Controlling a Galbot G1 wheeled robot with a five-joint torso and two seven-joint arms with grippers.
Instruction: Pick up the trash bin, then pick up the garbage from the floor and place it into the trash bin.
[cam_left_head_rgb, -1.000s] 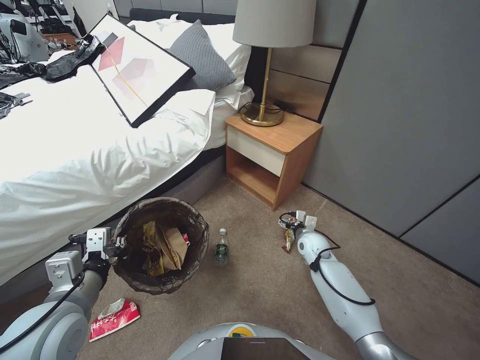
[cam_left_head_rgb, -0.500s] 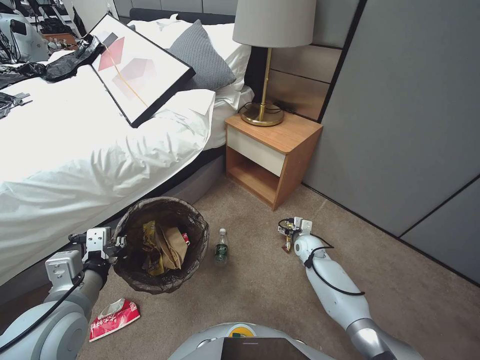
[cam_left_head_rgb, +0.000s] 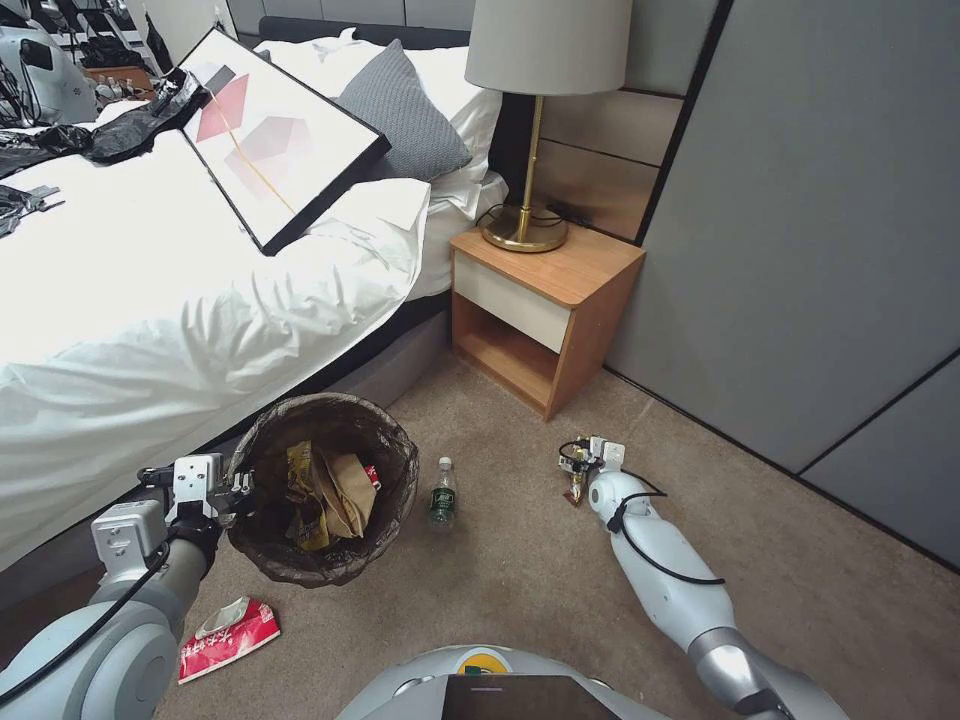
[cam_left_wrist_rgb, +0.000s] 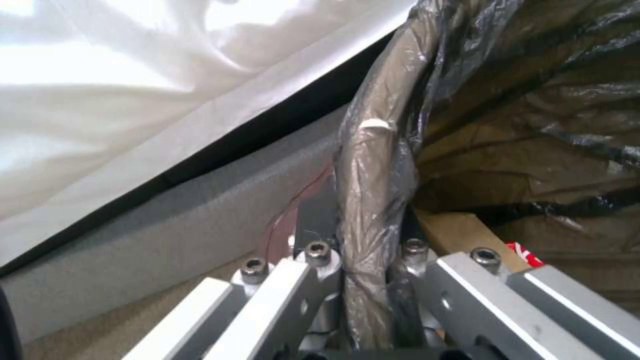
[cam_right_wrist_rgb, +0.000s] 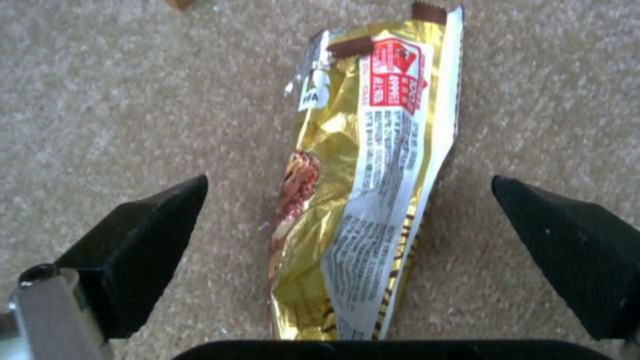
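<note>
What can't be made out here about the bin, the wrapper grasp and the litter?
- Trash bin: its white wall, head view, covered by the dark bag.
- Gold wrapper: near end, right wrist view, cut off behind the open right pincer.
- Bottle: label text, head view, too small.
- Left pincer: fingertips, left wrist view, wrapped in bag at the rim.

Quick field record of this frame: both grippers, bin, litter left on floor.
left gripper: shut on the trash bin rim, beside the bed
right gripper: open, fingers either side of the gold wrapper on the carpet, not touching it
bin contents: yellow wrappers, brown paper
bottle: lying on the carpet between bin and wrapper
red packet: on the carpet near the left arm
</note>
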